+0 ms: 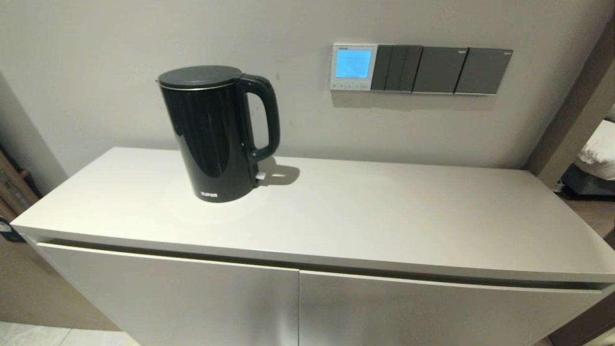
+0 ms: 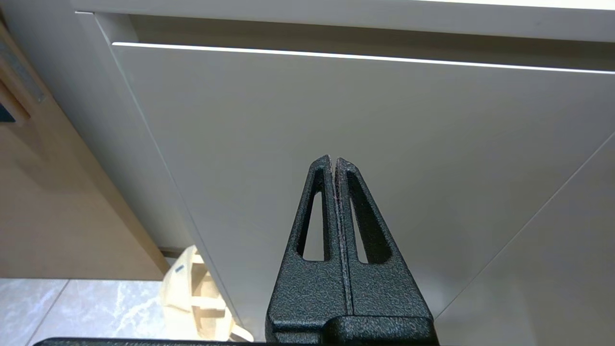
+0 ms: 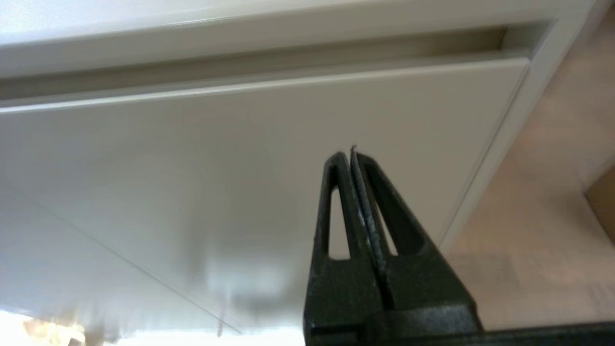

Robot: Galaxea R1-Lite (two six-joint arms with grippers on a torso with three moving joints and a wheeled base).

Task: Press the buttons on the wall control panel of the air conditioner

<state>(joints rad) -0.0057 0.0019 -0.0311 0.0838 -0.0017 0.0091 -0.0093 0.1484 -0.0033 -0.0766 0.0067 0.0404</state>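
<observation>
The white wall control panel [image 1: 353, 67] hangs on the wall above the cabinet, right of centre, its screen lit blue. A row of tiny pale buttons [image 1: 350, 86] runs along its bottom edge. Neither arm shows in the head view. My left gripper [image 2: 334, 161] is shut and empty, low down in front of the cabinet's left door. My right gripper [image 3: 351, 154] is shut and empty, low down in front of the cabinet's right door.
A black electric kettle [image 1: 216, 132] stands on the white cabinet top [image 1: 384, 211], left of the panel. Three grey switch plates [image 1: 442, 70] adjoin the panel on its right. A brown door frame [image 1: 574, 115] stands at the far right.
</observation>
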